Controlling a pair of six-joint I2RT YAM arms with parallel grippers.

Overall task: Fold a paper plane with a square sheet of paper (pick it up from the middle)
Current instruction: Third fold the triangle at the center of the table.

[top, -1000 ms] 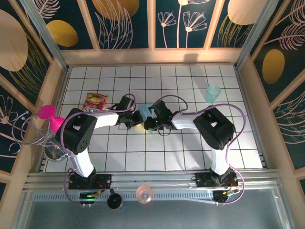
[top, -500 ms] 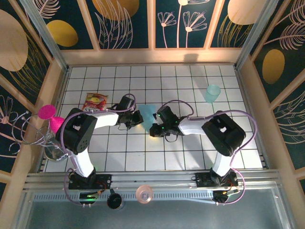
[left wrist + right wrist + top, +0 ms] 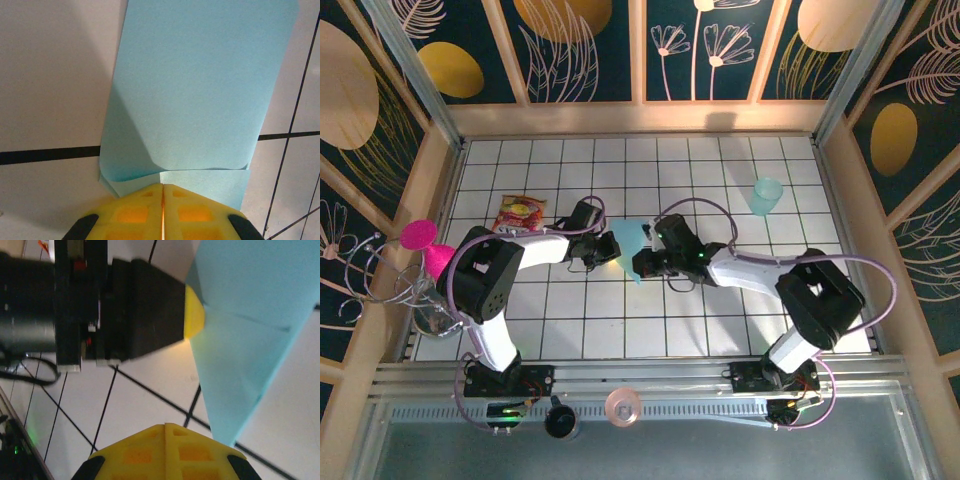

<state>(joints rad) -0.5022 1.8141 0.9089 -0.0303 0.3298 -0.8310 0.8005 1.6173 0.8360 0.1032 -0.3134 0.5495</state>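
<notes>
The light-blue sheet of paper (image 3: pixel 628 238) lies folded into a tapering, pointed shape near the middle of the tiled floor. My left gripper (image 3: pixel 612 250) is at its left edge. In the left wrist view the yellow fingers (image 3: pixel 135 212) are pressed together at the left gripper (image 3: pixel 163 186), pinching the paper (image 3: pixel 200 90) where a flap curls up over the lower layer. My right gripper (image 3: pixel 638 264) is just to the right of the paper's narrow end. The right wrist view shows the right gripper (image 3: pixel 165 426) shut and empty, with the paper's point (image 3: pixel 225 437) beside it and the left gripper's tip (image 3: pixel 194 315) on the paper.
A translucent teal cup (image 3: pixel 766 195) stands at the back right. A red and yellow snack packet (image 3: pixel 523 213) lies just behind the left forearm. Wooden walls (image 3: pixel 840 200) close in the floor. A pink object (image 3: pixel 420 235) and a wire rack sit at the left edge of the floor.
The right arm's elbow has swung out to the right. Its gripper has come off the paper, so more blue shows. The left gripper and paper have stayed put.
</notes>
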